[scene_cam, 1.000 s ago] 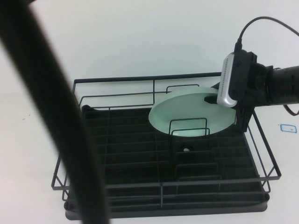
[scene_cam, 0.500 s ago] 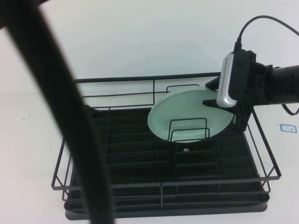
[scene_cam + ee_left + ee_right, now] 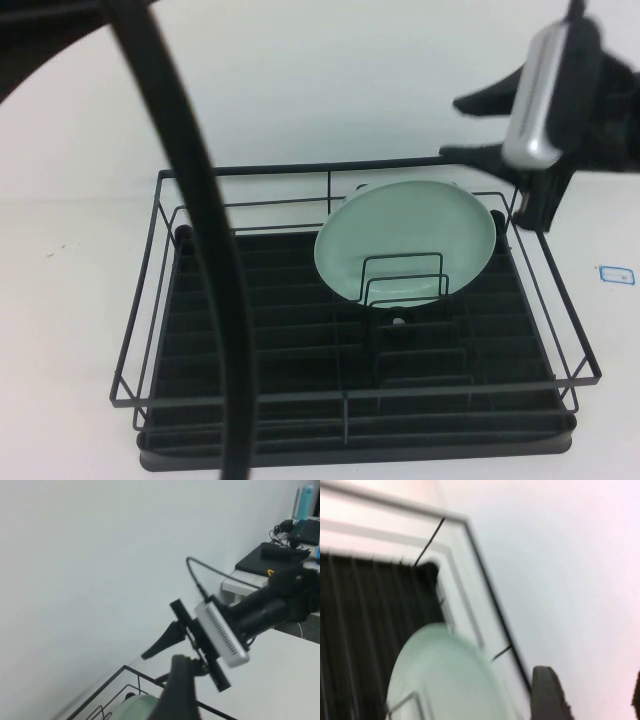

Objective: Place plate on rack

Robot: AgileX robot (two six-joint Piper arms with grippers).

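The pale mint-green plate (image 3: 405, 235) stands on edge in the black wire rack (image 3: 250, 170), leaning among the upright loops near the rack's far right. My right gripper (image 3: 468, 128) is open and empty, raised above and to the right of the plate, clear of it. The right wrist view shows its two fingers spread (image 3: 592, 700) beyond the plate (image 3: 440, 675) and the rack's ribbed base (image 3: 370, 605). My left arm (image 3: 190, 200) crosses the high view's left. Only a dark blurred part of my left gripper (image 3: 180, 690) shows, high above the rack.
The rack sits on a white table (image 3: 60, 300). A small blue-edged label (image 3: 616, 273) lies on the table to the right of the rack. A desk with dark equipment (image 3: 280, 555) stands in the background of the left wrist view.
My right gripper has let go of the plate and risen up and to the right. The plate has tipped from tilted to standing on edge in the loops. The left arm has shifted right.
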